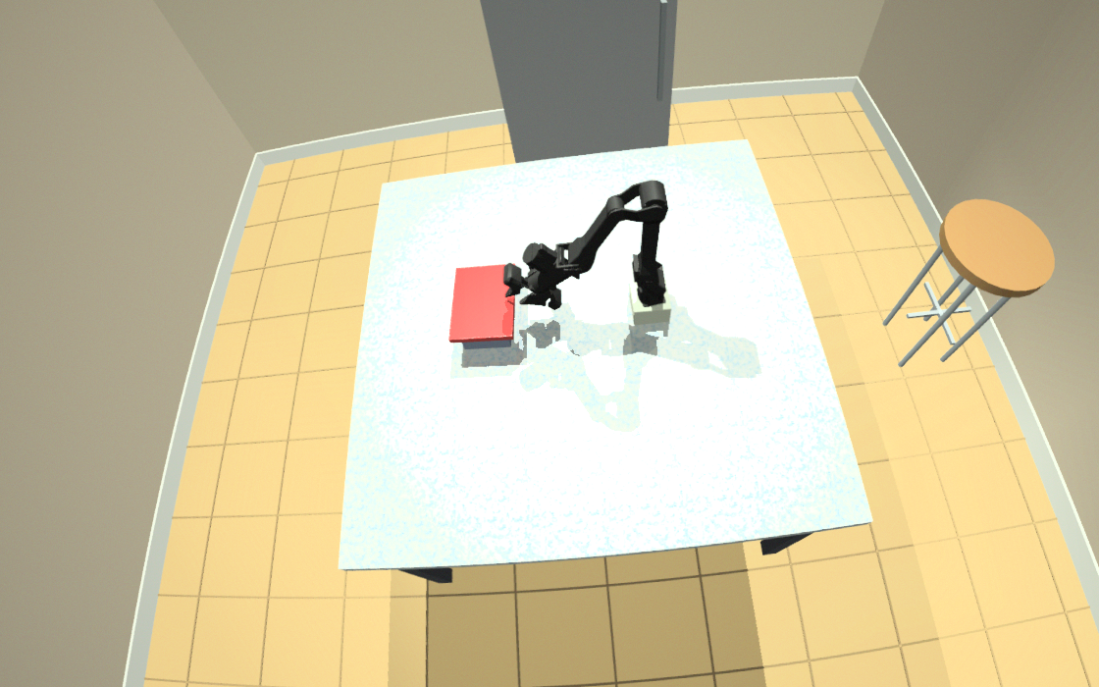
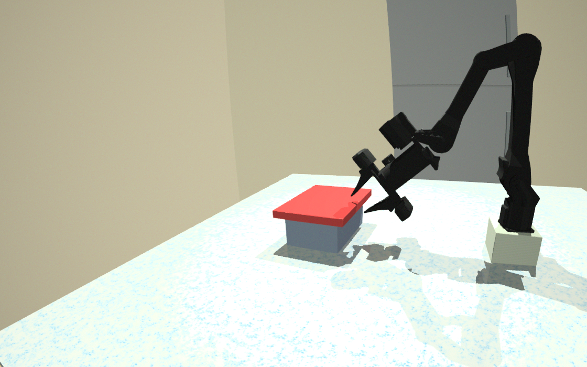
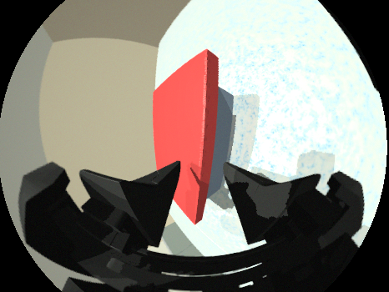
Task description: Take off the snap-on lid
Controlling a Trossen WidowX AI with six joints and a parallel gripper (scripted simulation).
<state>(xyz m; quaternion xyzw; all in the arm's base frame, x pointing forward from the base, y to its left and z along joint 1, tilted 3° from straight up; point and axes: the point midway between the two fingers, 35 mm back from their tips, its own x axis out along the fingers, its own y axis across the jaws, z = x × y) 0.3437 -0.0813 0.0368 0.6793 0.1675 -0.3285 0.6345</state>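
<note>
The red snap-on lid (image 2: 321, 204) sits on the blue-grey storage box (image 2: 322, 233) on the table (image 2: 181, 302). It looks thin, stiff and light, and its overhanging near edge is probably the best place to grip. The gripper (image 2: 360, 202) straddles that edge half open, one finger above and one below, holding nothing.
</note>
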